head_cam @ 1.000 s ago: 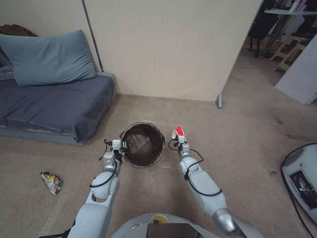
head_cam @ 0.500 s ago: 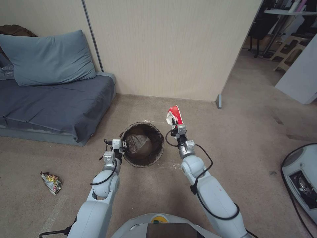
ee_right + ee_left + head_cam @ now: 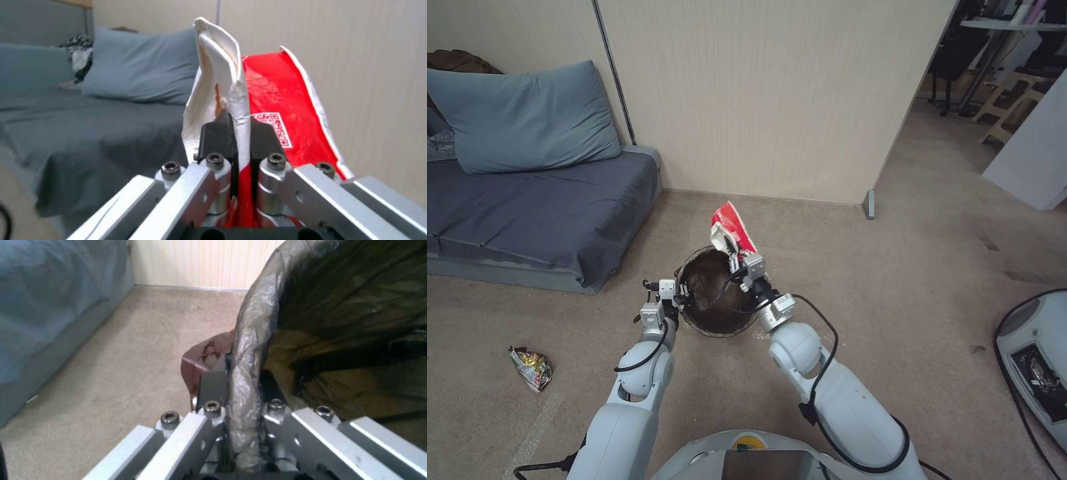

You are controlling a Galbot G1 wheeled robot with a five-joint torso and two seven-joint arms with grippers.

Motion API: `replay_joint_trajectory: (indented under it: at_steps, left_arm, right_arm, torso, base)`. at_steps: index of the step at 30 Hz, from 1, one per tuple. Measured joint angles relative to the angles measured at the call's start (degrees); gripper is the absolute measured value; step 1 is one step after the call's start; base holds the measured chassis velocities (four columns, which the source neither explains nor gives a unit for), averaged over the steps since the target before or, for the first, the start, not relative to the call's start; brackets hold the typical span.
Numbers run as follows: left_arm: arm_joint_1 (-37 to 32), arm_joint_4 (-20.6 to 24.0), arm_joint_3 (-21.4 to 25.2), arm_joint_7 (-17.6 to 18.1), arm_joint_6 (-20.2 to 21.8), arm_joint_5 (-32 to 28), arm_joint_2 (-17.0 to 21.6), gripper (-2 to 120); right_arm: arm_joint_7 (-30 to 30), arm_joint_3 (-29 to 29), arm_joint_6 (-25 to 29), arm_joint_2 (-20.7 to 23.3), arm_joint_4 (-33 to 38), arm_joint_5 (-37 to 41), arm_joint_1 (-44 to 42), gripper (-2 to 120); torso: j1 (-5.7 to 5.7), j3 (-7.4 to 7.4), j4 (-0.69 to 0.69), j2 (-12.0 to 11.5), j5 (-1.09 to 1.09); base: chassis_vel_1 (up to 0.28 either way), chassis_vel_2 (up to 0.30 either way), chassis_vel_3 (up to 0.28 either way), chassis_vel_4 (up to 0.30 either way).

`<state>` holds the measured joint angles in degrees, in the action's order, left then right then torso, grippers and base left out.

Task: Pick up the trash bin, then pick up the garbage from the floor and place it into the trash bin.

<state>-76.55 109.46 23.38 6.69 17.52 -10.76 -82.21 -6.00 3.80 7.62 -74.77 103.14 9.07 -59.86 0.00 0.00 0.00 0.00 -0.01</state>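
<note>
A short-pile beige carpet (image 3: pixel 894 280) is spreading out from a ribbed cream wall panel (image 3: pixel 760 93), with a grey-blue fabric sofa (image 3: pixel 534 213) lying to the left. The small round trash bin (image 3: pixel 715 299), lined with thin crinkled dark brown plastic, is showing only this liner inside. The left gripper (image 3: pixel 681 298) is pinching the bin's filmy rim between its closed fingers. The right gripper (image 3: pixel 737 257) is clamping a flattened red-and-white paper carton (image 3: pixel 732 227) above the bin's far rim. A crumpled yellow snack wrapper (image 3: pixel 531 367) is lying on the carpet, well apart.
</note>
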Motion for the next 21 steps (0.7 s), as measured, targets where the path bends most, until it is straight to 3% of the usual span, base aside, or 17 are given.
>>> replay_joint_trajectory:
  at_steps: [6, 21]
  left_arm:
    - [-0.38, 0.40, -0.18, 0.03, 0.11, 0.04, -0.50, 2]
    - [0.09, 1.02, -0.88, 0.33, 0.65, 0.13, -1.26, 2]
  right_arm:
    - [-0.69, 3.29, 0.43, -1.87, -4.91, -1.12, 1.54, 0]
    - [-0.89, 3.88, 1.39, -3.25, -8.40, -2.15, 0.59, 0]
  torso:
    - [0.00, 0.00, 0.01, 0.00, 0.00]
    - [0.00, 0.00, 0.00, 0.00, 0.00]
  base:
    - [0.000, 0.000, 0.000, 0.000]
    - [0.000, 0.000, 0.000, 0.000]
